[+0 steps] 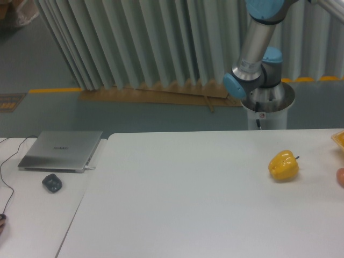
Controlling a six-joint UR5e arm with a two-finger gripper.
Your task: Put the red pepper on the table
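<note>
Robot arm [257, 43]: silver-grey tubes; light blue joint caps; a small label; round silver base [267, 105] with a red-marked sticker.

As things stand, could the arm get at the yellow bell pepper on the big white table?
Probably yes. The yellow bell pepper sits alone on the white table, nothing beside or over it, and the arm's base stands just behind. The jaws are out of frame, so their state is unknown.

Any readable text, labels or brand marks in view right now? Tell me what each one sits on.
Laptop lid: a faint mark at its centre, too blurred to read.
Arm base: a small red-and-white sticker, too small to read.
Nothing else carries text.
</note>
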